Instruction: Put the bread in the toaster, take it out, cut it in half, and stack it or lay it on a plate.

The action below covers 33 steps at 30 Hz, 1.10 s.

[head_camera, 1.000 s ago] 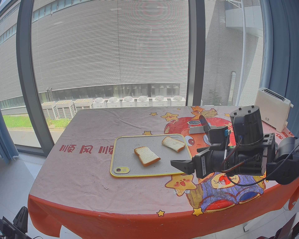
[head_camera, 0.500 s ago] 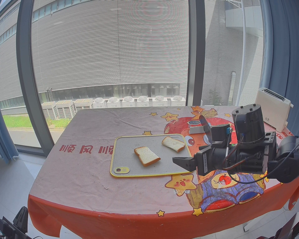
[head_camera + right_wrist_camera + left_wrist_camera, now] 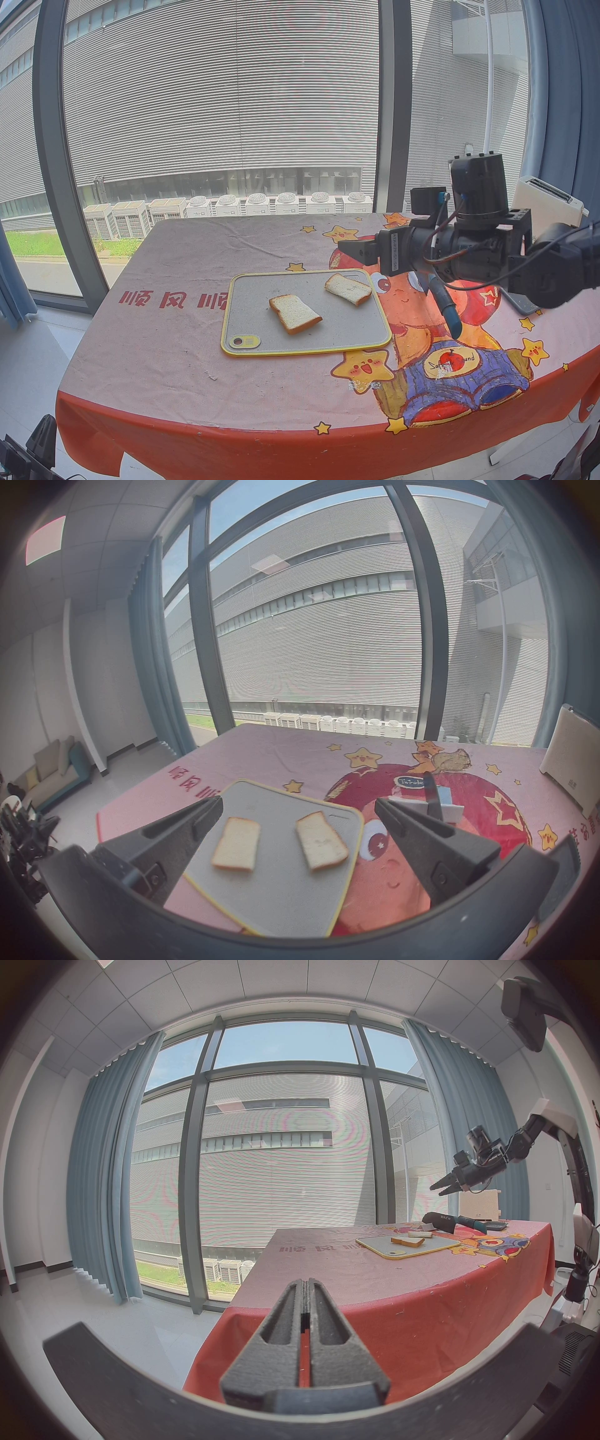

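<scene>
Two pale toasted bread slices lie flat and apart on a grey rectangular cutting board with a yellow rim (image 3: 325, 328), which rests on the surface over a pink and orange cartoon-printed cloth (image 3: 187, 350). The nearer slice (image 3: 295, 312) sits near the board's middle and the farther slice (image 3: 348, 289) towards its far right corner. The right claw (image 3: 350, 250) hangs well above the surface by that far right corner, its black fingers (image 3: 187, 830) spread wide with nothing between them. Under the right arm lies what looks like a knife with a blue handle (image 3: 446, 307), partly hidden. The white slotted toaster (image 3: 549, 215) stands at the surface's far right edge. The left claw (image 3: 306, 1285) is off to the surface's left, well apart from it, its fingers pressed together and empty.
</scene>
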Available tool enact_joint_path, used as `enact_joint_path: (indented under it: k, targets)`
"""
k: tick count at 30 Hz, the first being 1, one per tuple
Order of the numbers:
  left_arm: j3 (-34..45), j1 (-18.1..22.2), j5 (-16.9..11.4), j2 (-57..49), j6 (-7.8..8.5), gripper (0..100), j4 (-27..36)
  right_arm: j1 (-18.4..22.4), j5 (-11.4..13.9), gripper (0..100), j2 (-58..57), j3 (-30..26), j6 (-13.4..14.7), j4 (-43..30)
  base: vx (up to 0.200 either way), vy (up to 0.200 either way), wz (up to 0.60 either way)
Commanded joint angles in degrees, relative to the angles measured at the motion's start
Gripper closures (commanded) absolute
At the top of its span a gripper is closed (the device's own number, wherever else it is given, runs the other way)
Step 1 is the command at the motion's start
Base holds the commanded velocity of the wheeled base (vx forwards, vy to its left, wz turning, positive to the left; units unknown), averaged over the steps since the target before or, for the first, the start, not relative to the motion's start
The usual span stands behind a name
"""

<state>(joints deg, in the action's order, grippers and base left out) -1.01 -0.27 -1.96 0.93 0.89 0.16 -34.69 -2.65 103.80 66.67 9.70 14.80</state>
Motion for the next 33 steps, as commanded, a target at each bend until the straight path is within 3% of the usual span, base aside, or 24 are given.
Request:
enact_joint_path:
  k: [1, 15, 19, 24, 33]
  targets:
    - [0.92, 0.00, 0.03, -0.93, -0.01, 100, 0.02, 3.76, 0.36, 0, 8.61, 4.61, -1.44, 0.32, 0.000, 0.000, 0.00]
    - [0.92, 0.00, 0.03, -0.93, -0.01, 100, 0.02, 3.84, 0.27, 0, 14.67, 9.97, -1.27, -0.47, 0.000, 0.000, 0.00]
    - [0.92, 0.00, 0.03, -0.93, 0.08, 100, 0.02, 4.64, -0.96, 0, 16.61, 14.63, -0.83, -5.83, 0.000, 0.000, 0.00]
    - [0.92, 0.00, 0.03, -0.93, 0.08, 100, 0.02, 4.37, -2.98, 0, 17.75, 17.35, 1.81, -10.14, 0.000, 0.000, 0.00]
    - [0.92, 0.00, 0.03, -0.93, 0.08, 100, 0.02, 2.79, -2.10, 0, 19.33, 17.18, 4.62, -10.32, 0.000, 0.000, 0.00]
